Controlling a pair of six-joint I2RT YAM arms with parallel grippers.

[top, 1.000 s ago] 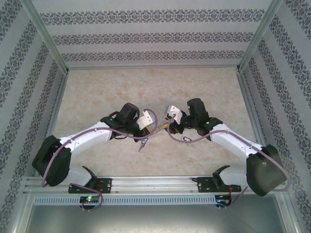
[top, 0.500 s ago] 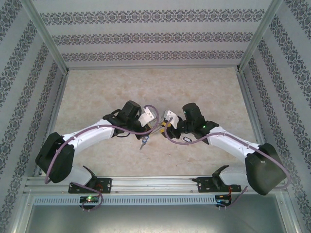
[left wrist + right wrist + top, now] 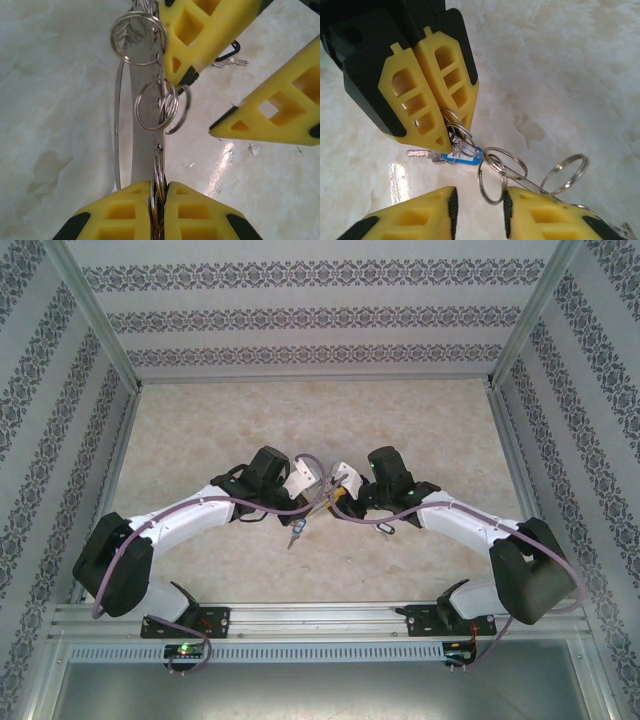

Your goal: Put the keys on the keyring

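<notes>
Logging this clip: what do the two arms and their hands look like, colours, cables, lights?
Left arm and right arm: white link shells, bulky black joint housings, a loose lilac cable along each. A small green light glows on the right wrist housing. Left hand and right hand: yellow wedge-shaped fingers with cut-out windows and black inner pads.

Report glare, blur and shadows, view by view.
Left wrist: white glare on the table at right; keyring sharp. Right wrist: glare streak on the table at lower left; nearest yellow fingers soft. Top external: even light, faint shadows, keys small but visible.
</notes>
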